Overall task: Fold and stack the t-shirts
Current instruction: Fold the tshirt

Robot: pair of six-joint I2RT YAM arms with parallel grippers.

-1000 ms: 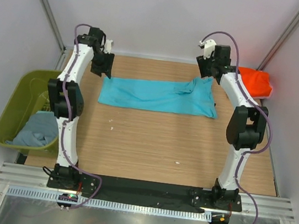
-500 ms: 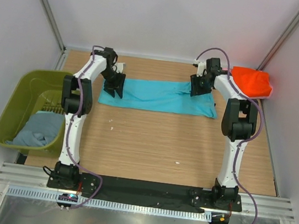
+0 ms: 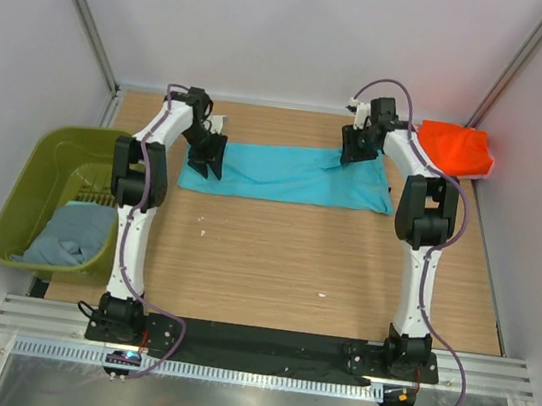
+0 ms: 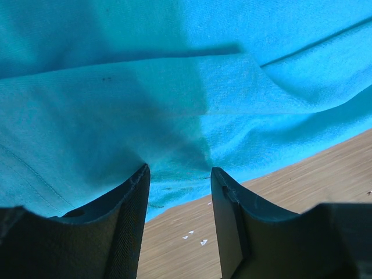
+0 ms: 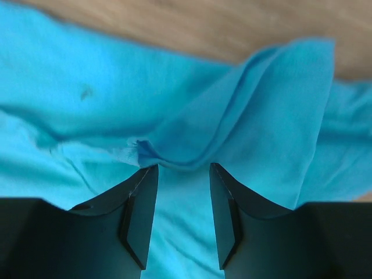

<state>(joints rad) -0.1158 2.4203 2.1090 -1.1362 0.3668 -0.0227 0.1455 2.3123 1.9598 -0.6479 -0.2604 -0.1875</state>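
Note:
The bright turquoise t-shirt (image 3: 285, 173) lies folded into a long strip across the far part of the table. My left gripper (image 3: 207, 154) is open, low over the shirt's left end; in the left wrist view the fingertips (image 4: 139, 180) straddle the shirt's edge (image 4: 174, 174) with wood below. My right gripper (image 3: 354, 146) is partly closed, low at a raised fold at the shirt's right end (image 5: 232, 133). An orange-red t-shirt (image 3: 457, 148) lies crumpled at the far right. A grey-blue t-shirt (image 3: 70, 233) lies in the olive-green bin (image 3: 26, 189). The pink shirt is out of view.
The olive-green bin stands off the table's left edge. White enclosure walls close the back and sides. Bare wood (image 3: 284, 255) spans the table's middle and near part. The arm bases stand at the near edge.
Both grippers came down from above the table's far corners onto the turquoise shirt's ends. In the last half second the right gripper shifted slightly left and back; the left stayed put.

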